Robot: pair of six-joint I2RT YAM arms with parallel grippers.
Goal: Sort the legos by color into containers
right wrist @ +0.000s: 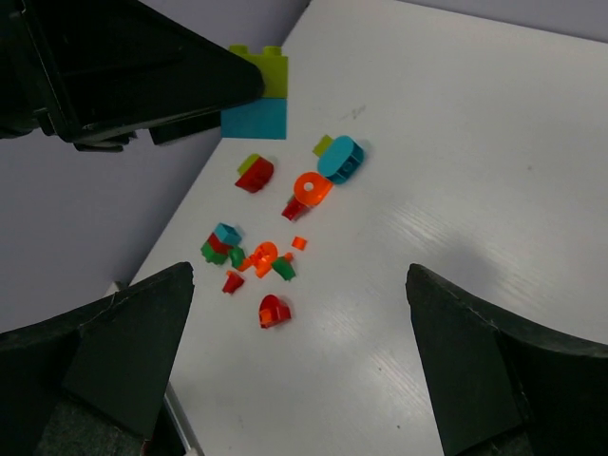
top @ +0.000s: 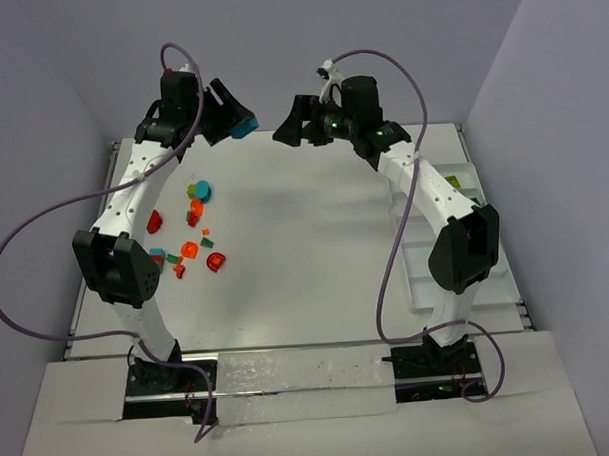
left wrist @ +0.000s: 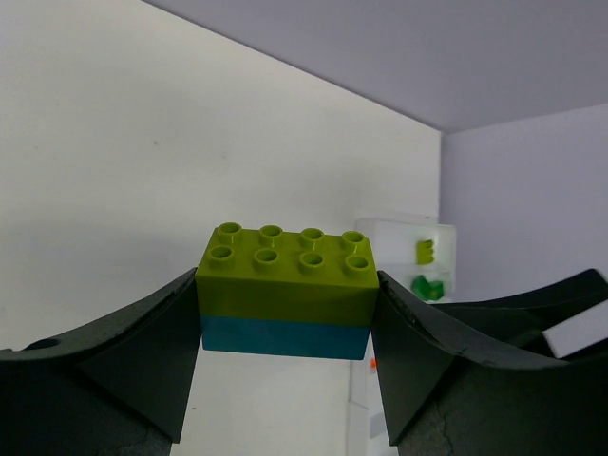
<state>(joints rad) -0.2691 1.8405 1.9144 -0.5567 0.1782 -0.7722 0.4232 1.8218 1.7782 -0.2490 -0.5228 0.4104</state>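
L gripper (left wrist: 285,309) clamps stacked lime/teal brick (left wrist: 283,280) aloft; R gripper (right wrist: 299,280) wide open, empty, facing it. Loose legos (top: 190,249) below; R arm (top: 463,244) partly covers tray (top: 418,279).

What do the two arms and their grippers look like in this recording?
The left arm and right arm match: white links, black joint housings. The left gripper and right gripper are black with wedge-shaped fingers. A purple cable loops along each arm; green lights glow near the right wrist.
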